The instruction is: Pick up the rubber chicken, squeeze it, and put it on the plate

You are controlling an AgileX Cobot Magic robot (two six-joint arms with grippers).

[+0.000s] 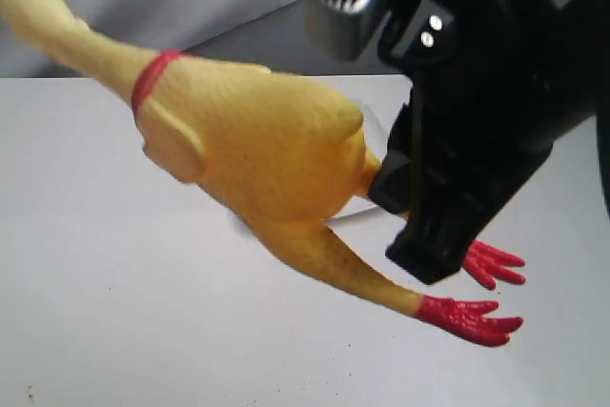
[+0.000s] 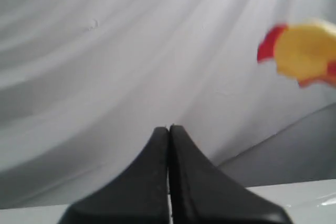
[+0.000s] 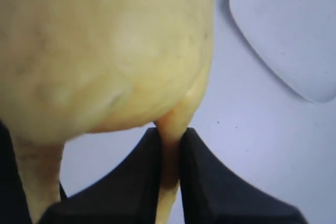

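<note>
While chicken hangs: white table, grey drape.

This looks like a robot test bench in a lab rather than a home, though the close views show little: a plain white tabletop, a pale cloth backdrop hung in folds behind it, and a black robot arm over the table.

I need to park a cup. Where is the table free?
Free: the table in front of the rubber chicken, exterior view, and the visible part of the plate. Crowded: around the right tool clamping the chicken's leg.
</note>
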